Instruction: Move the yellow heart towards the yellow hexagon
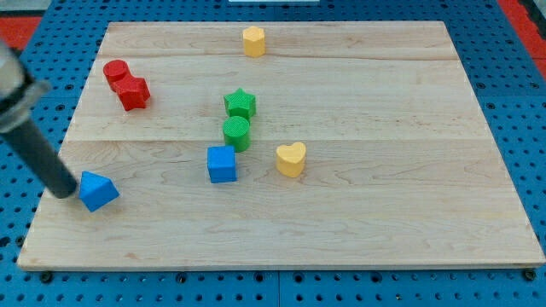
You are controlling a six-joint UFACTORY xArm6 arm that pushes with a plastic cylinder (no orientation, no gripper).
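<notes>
The yellow heart (291,159) lies near the middle of the wooden board, right of the blue cube (222,164). The yellow hexagon (253,41) stands near the board's top edge, well above the heart. My tip (64,191) is at the board's left side, touching or just beside the left edge of a blue triangular block (99,190). The tip is far to the left of the yellow heart.
A green star (241,104) and a green cylinder (236,133) stand between the heart and the hexagon, slightly left. A red cylinder (116,72) and a red star-like block (133,92) sit at the upper left. The board (409,213) lies on a blue pegboard.
</notes>
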